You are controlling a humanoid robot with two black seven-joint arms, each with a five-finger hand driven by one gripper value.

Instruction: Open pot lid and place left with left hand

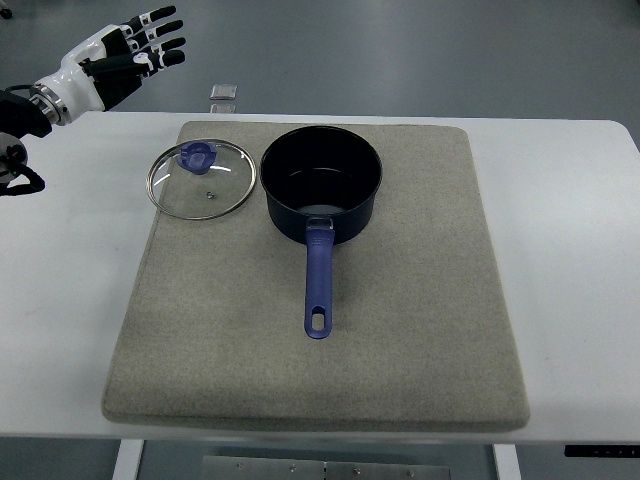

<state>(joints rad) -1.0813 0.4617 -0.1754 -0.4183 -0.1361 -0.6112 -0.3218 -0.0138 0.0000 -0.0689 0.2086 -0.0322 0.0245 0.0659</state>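
A dark blue pot (322, 184) with a long blue handle (318, 285) stands uncovered on the grey mat (400, 330), its handle pointing toward me. Its glass lid (202, 180) with a blue knob (196, 157) lies flat on the mat just left of the pot, close to the rim without covering it. My left hand (140, 45) is raised at the top left, beyond the table's far edge, well clear of the lid, fingers spread and holding nothing. The right arm does not show.
The mat lies on a white table (580, 250). A small grey square object (224, 92) sits on the floor beyond the table's far edge, above the lid.
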